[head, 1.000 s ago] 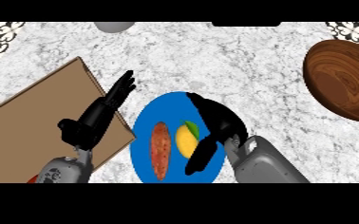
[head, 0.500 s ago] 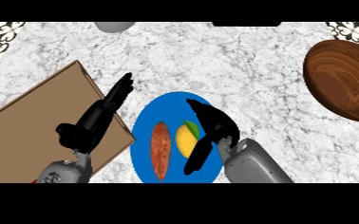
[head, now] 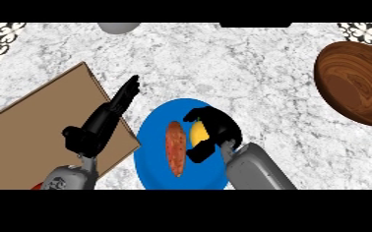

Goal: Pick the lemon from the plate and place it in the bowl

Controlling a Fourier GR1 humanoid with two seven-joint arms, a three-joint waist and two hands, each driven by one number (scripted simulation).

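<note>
A yellow lemon (head: pixel 196 133) lies on the blue plate (head: pixel 156 128) near the view's lower middle, beside an orange-brown sweet potato (head: pixel 175 148). My right hand (head: pixel 219 130) sits over the plate with its fingers and thumb curled round the lemon, hiding most of it. The brown wooden bowl (head: pixel 347 86) is at the right edge, well away from the plate. My left hand (head: pixel 108 118) rests open left of the plate, fingers pointing up over the board's edge.
A brown cutting board (head: pixel 47 123) covers the left side of the marble counter (head: pixel 240 69). A grey round object (head: pixel 119 27) shows at the top edge. Patterned items sit in the top corners.
My right hand has slid left over the plate and curled its fingers round the lemon, covering more of it. The left hand has barely moved.
</note>
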